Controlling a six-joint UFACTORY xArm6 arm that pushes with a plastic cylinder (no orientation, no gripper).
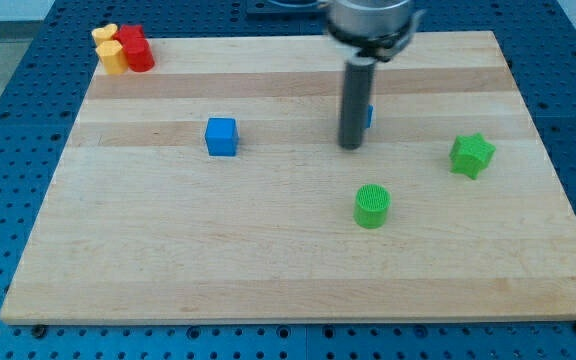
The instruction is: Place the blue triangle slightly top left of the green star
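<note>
The green star [472,155] lies at the view's right on the wooden board [168,250]. My rod stands near the board's top middle, with my tip [351,147] down on the wood. A blue block [369,116], likely the blue triangle, is almost wholly hidden behind the rod; only a blue sliver shows at the rod's right side, just above my tip. The star is well to the right of my tip and slightly lower.
A blue cube [222,136] sits left of the middle. A green cylinder [372,206] sits below my tip. A yellow block [110,49] and a red block [134,48] touch each other at the top left corner.
</note>
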